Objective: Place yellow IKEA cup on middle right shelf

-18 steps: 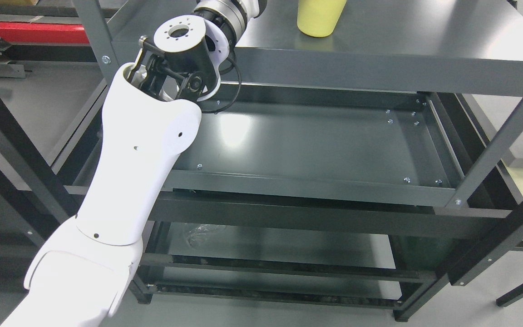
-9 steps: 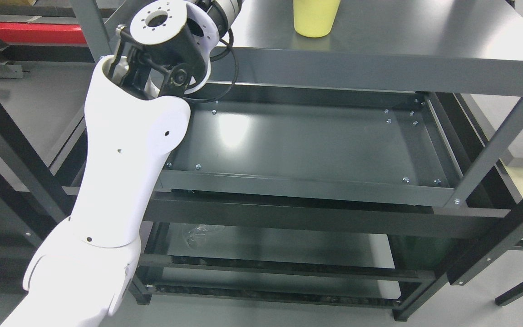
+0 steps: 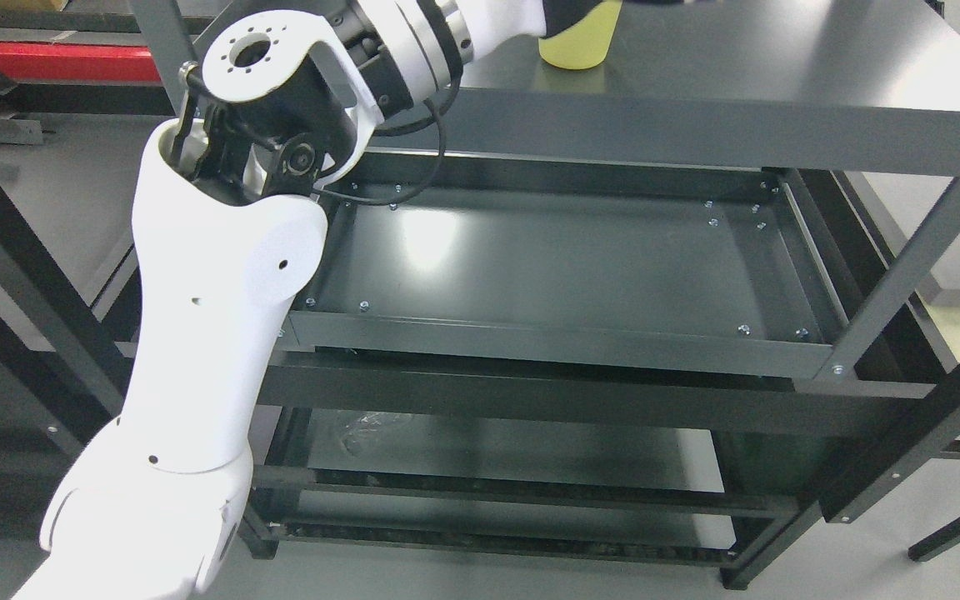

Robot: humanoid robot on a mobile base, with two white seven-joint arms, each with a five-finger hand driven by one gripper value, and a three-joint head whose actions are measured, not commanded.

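Left arm [image 3: 213,275] is drawing away from the yellow cup [image 3: 578,46] near the shelf edge [image 3: 697,129].

The scene is evenly and brightly lit from overhead. A soft white glare patch is seen on the dark middle shelf [image 3: 580,267], toward its left rear, and a broader pale sheen is spread across the top shelf [image 3: 780,58]. The white arm shell [image 3: 213,317] is rendered bright but not blown out. The lowest shelf [image 3: 497,454] is left in shadow, with only faint reflections. Focus is held sharp across the frame; screw heads are resolved crisply. Straight frame posts are shown slightly splayed toward the edges by the wide lens.
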